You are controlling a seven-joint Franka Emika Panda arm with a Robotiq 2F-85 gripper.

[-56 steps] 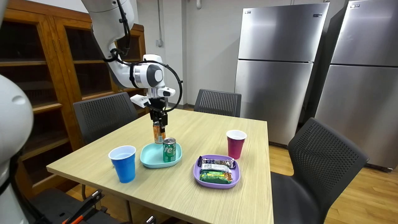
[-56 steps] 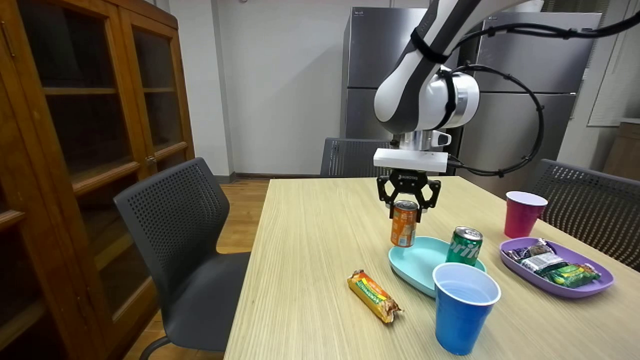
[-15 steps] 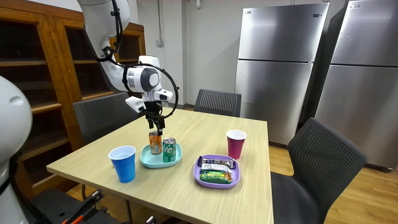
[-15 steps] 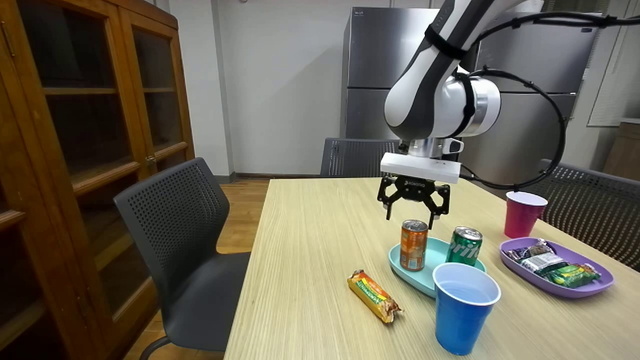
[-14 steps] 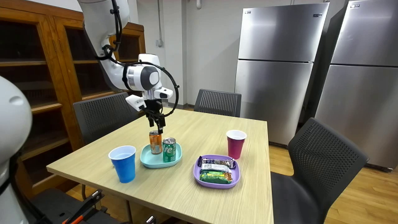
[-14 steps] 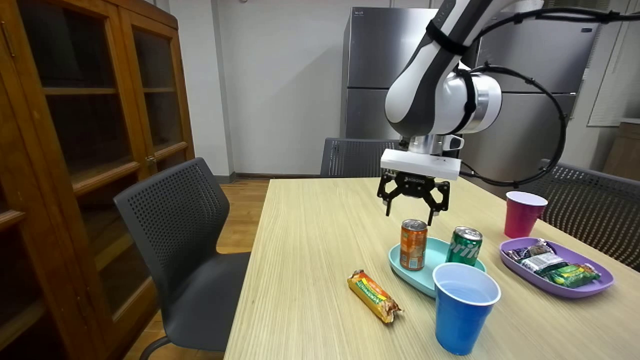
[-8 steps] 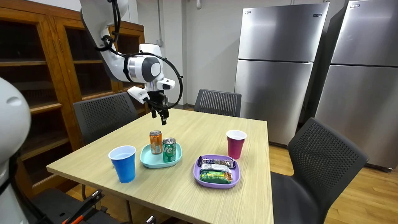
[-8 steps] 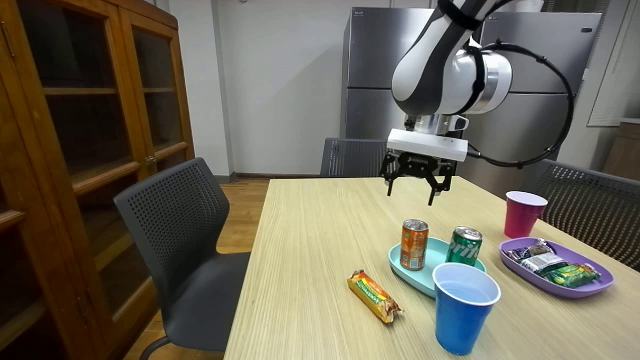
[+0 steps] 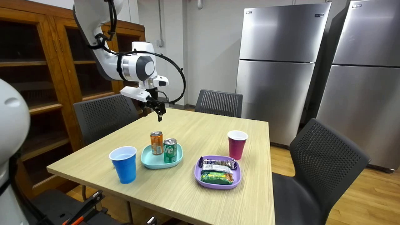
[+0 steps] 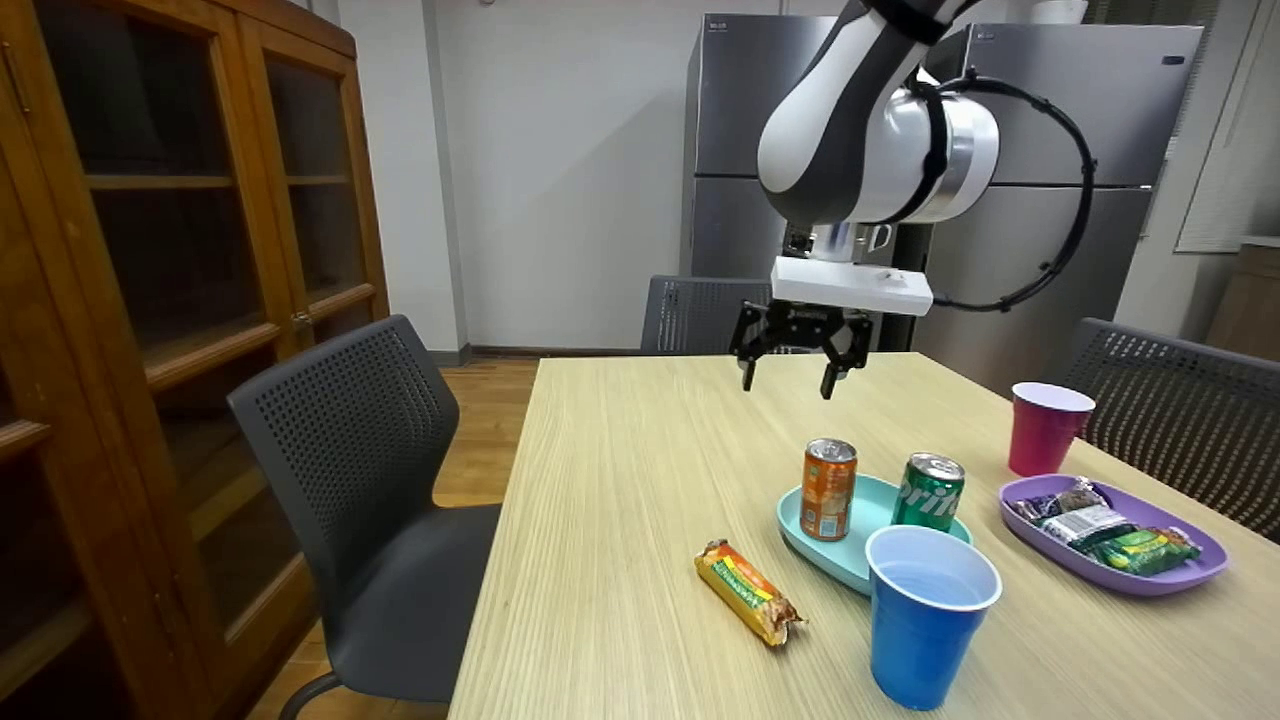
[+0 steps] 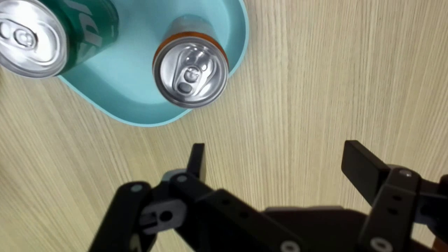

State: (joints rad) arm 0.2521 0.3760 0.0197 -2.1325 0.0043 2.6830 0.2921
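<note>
My gripper (image 10: 787, 392) hangs above the table, its jaws spread wide with only bare wood grain visible between the fingers (image 11: 364, 168) in the wrist view. The nearest thing is an orange can (image 11: 190, 71), standing upright on a teal plate (image 11: 147, 119) and apart from the fingers. Beside it on the same plate stands a green can (image 10: 929, 490) with white lettering, also upright. Both cans show in both exterior views. In the wrist view the plate lies up and left of the jaws, and the green can is cut off by the corner.
A blue cup (image 10: 930, 620) and a yellow wrapped bar (image 10: 748, 592) are close to the plate. Farther along are a purple plate (image 9: 215, 186) holding several wrapped snacks and a magenta cup (image 9: 236, 147). Dark chairs (image 9: 325, 165) surround the table; a wooden cabinet (image 10: 190, 350) stands behind.
Earliest, the gripper held the orange can above the teal plate. The can now stands released on it. Over the last second the open gripper has risen and drawn away from the can.
</note>
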